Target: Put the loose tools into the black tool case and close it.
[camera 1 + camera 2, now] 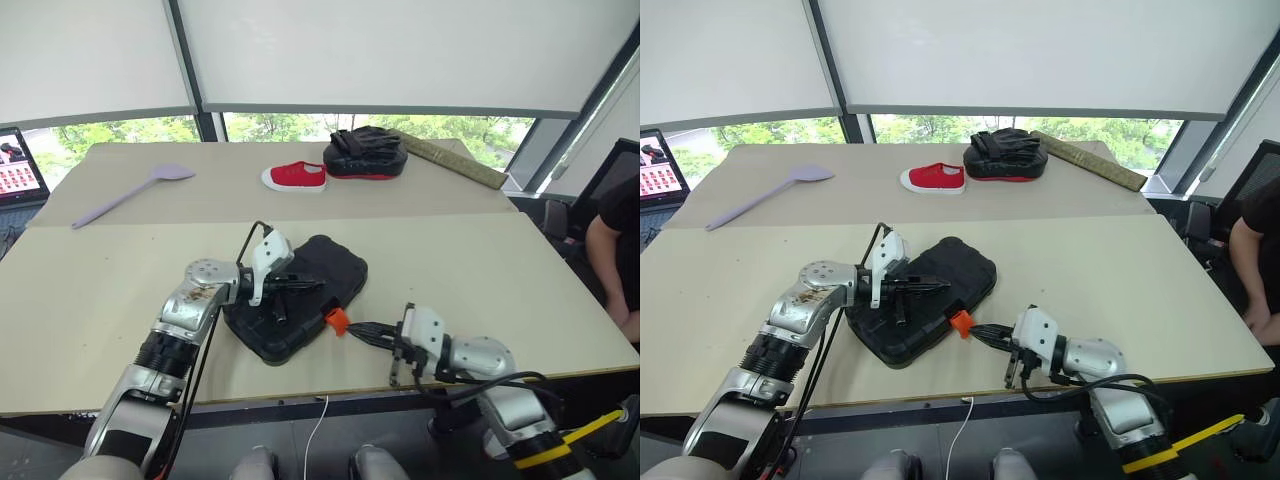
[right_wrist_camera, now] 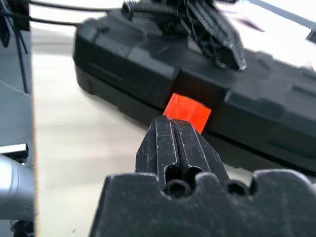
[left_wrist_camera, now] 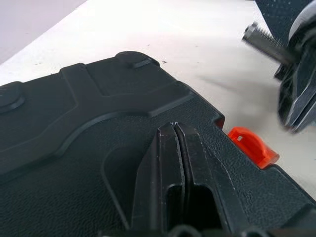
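Nearest me, at about five o'clock on the front table (image 1: 90,330), my right gripper (image 1: 352,329) has its fingers clenched together on nothing, tips just beside the orange latch (image 1: 336,320); the black tool case (image 1: 335,268) lies closed near the table's front edge, lid down, so I cannot tell what is inside it; my left gripper (image 1: 312,286) reaches in from nine o'clock over the lid, fingers pressed together and empty, whether touching the lid I cannot tell; farther off, on the back table, a lilac spoon (image 1: 128,196) lies at ten o'clock, a red shoe (image 1: 295,177) at twelve, and a black padded mitt (image 1: 365,153) just beside it at one o'clock; a person sits at three o'clock.
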You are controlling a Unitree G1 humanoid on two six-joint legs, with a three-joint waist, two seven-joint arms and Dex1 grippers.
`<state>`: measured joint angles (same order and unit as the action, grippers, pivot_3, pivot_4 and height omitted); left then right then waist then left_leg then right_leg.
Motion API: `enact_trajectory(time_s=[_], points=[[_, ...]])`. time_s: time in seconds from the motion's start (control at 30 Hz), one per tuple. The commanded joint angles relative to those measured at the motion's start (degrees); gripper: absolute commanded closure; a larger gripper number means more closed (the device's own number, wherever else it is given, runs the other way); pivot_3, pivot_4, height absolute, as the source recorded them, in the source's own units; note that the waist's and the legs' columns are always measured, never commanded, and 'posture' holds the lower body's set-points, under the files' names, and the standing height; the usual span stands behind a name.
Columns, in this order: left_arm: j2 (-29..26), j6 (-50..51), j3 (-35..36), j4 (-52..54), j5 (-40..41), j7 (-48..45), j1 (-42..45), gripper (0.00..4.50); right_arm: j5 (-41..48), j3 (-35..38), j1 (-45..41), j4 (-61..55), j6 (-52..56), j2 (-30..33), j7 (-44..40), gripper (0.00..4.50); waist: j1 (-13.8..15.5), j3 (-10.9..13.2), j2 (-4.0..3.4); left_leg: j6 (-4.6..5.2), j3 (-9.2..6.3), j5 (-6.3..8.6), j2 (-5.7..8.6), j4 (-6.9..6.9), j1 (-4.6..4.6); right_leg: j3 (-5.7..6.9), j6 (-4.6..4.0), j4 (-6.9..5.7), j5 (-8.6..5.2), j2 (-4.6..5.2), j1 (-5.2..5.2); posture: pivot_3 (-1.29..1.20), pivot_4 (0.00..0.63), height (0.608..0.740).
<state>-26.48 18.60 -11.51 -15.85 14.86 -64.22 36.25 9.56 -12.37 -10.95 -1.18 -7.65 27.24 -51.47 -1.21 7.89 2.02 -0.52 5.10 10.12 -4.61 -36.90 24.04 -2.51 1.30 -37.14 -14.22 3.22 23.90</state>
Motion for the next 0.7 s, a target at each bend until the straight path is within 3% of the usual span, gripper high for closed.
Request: enact_trajectory(time_s=[0.03,0.37,0.7], points=[[-1.0,2.3,-1.8,-3.6,-2.4,0.2,-4.1,4.42,-2.2,0.2,-2.2,4.0,-1.2,-1.2,1.9,4.50,-0.1,-0.1,-0.11,0.00,0.00,0.00,0.00,0.02,-0.03,0.00,-0.03,0.00,-0.01,0.00,-0.02,0.00,0.150,0.740],[-1.7,3.0,-1.4,-3.4,-2.4,0.2,-3.5,4.42,-1.9,-0.8,-5.4,9.7,-0.8,-5.1,1.0,4.50,-0.8,-0.2,-0.18,0.09,-0.02,0.12,-0.01,0.25,-0.77,0.00,0.04,0.03,-0.33,-0.02,-0.69,0.00,0.150,0.740],[-2.4,3.6,-1.3,-2.3,-2.3,0.3,-4.3,4.42,-2.9,-2.8,-3.4,4.9,9.7,-3.4,-1.0,4.50,-1.3,-0.2,-0.23,0.09,-0.03,0.12,-0.01,0.42,-0.89,0.01,-0.02,0.02,-0.39,-0.02,-0.73,0.00,0.150,0.740]])
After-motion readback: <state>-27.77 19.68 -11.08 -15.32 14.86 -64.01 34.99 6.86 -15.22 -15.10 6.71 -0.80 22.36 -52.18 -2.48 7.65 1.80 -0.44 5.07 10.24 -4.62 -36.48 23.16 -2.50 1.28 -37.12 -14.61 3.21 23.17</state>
